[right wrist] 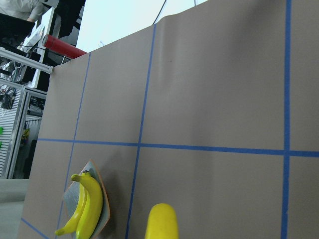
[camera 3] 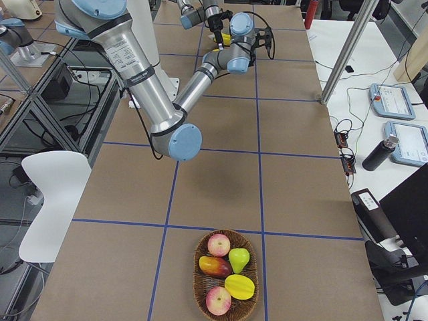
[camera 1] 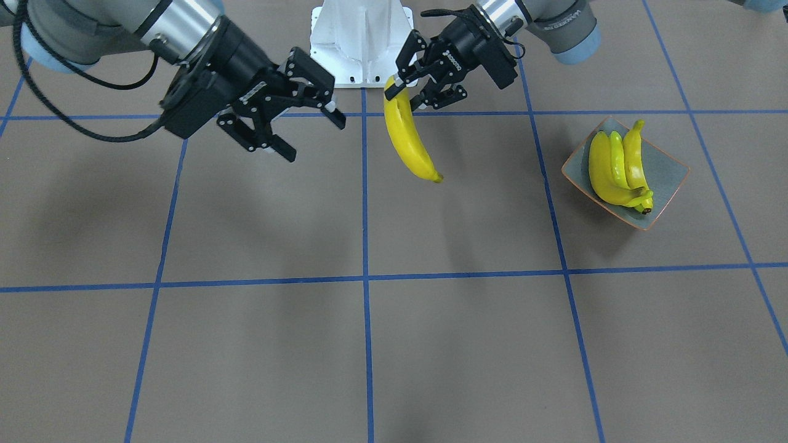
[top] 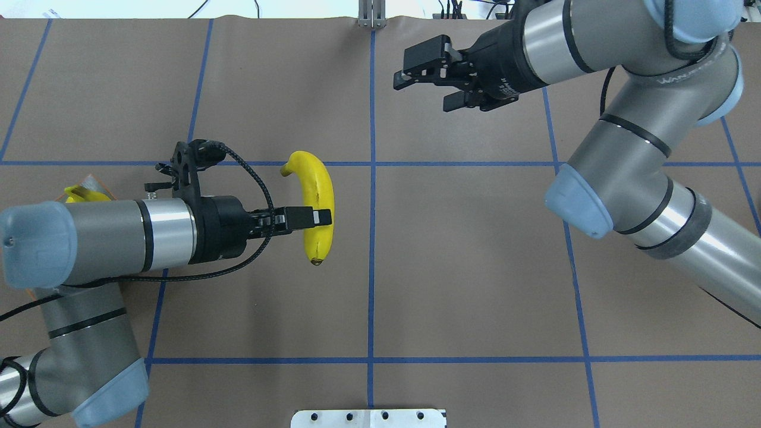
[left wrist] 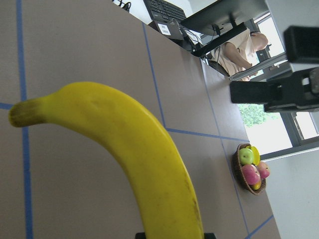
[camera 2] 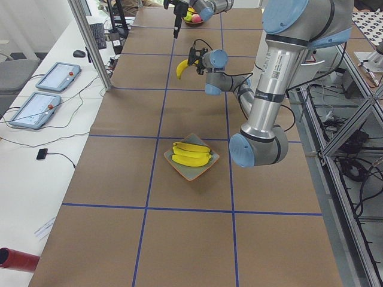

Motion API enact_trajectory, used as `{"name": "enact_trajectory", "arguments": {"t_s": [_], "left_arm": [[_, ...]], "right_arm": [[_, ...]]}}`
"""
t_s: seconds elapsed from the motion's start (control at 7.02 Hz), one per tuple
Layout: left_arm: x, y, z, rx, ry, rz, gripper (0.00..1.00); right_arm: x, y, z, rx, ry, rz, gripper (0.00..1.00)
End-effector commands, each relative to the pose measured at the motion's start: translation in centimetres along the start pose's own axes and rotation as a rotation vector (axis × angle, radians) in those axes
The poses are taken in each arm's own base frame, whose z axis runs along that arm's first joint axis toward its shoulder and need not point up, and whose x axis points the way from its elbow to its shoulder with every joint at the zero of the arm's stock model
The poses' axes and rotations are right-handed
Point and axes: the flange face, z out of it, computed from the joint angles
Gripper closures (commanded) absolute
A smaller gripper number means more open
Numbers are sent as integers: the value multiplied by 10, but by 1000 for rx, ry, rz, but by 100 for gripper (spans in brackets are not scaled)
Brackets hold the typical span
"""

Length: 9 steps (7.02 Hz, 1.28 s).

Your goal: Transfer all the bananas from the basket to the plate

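From across the counter (camera 1: 394,344), the left claw (camera 1: 411,92) is clamped on one banana (camera 1: 406,144) toward one of its ends. The banana hangs clear of the surface, close to the robot's edge and about midway along the counter. The right claw (camera 1: 314,138) hovers beside it, jaws spread wide with nothing between them. The plate (camera 1: 668,167) sits toward the counter's left end, with three bananas (camera 1: 609,169) lying side by side in it.

From overhead, the left claw (top: 321,217) pinches across the banana's (top: 315,184) body, the curved stem pointing toward the far edge. The right claw (top: 422,93) is wide apart and well away, nearer the far edge. The left arm hides most of the plate; only a bit of orange rim (top: 98,183) and some yellow show.

From the counter's left end, the plate (camera 2: 179,169) lies in the near half, and the held banana (camera 2: 182,69) hangs farther along.

From the right end, a wicker basket (camera 3: 197,267) stands near that end's edge, holding mixed fruit (camera 3: 221,267).

The left wrist camera is filled by the held banana (left wrist: 144,159), with the basket (left wrist: 238,172) small beyond it.

The right wrist camera catches a tip of the held banana (right wrist: 162,221) at its lower edge, and the filled plate (right wrist: 102,196) toward the lower left.
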Motion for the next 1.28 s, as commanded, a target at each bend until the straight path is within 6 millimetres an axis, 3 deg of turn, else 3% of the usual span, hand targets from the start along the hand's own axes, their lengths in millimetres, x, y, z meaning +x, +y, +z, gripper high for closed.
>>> {"name": "enact_trajectory", "arguments": {"t_s": [0.0,0.28,0.43,0.71,0.85,1.14], "left_arm": [[-77,12,-33,-12,-156,-13,100],[-124,20,-69,-31,-263,61,100],[-144,19,-92,-36,-317,114,100],[-185,13,-123,-56,-428,262,100],[-196,0,-131,-67,-503,341,100],[-218,-5,-131,-150,-640,453,100]], "right_arm": [[89,-33,-21,33,186,-41,0],[137,-52,-36,28,310,-120,0],[148,-56,-41,32,325,-128,0],[149,-57,-41,32,328,-127,0],[151,-58,-43,36,329,-124,0],[154,-57,-42,33,333,-122,0]]}}
